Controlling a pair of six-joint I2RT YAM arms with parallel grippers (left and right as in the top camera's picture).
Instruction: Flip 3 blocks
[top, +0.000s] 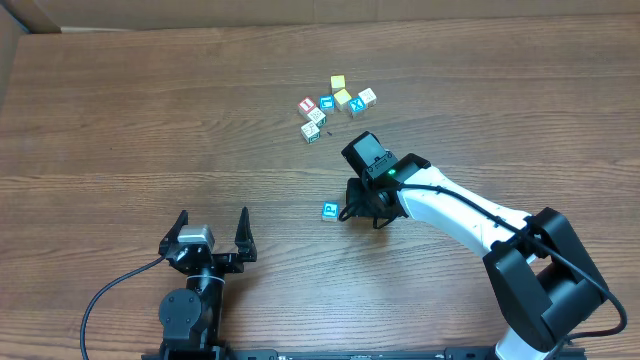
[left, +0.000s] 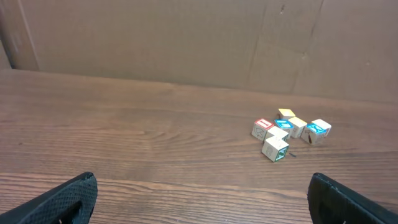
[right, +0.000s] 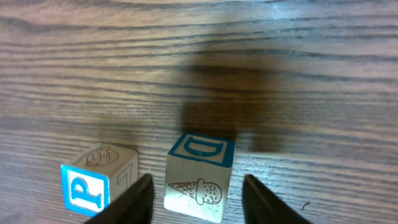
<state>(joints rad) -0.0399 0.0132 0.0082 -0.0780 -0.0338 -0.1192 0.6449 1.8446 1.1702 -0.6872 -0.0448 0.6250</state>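
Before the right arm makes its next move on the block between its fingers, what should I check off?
1. D block sits between the fingers of the right gripper: ok.
2. Fingers closed on it: not ok, a gap shows on each side.
3. P block clear of the nearer finger: cannot tell, it stands very close.
4. The left gripper out of the way: ok, open, far from the blocks.
5. The cluster of other blocks apart from the work: ok.
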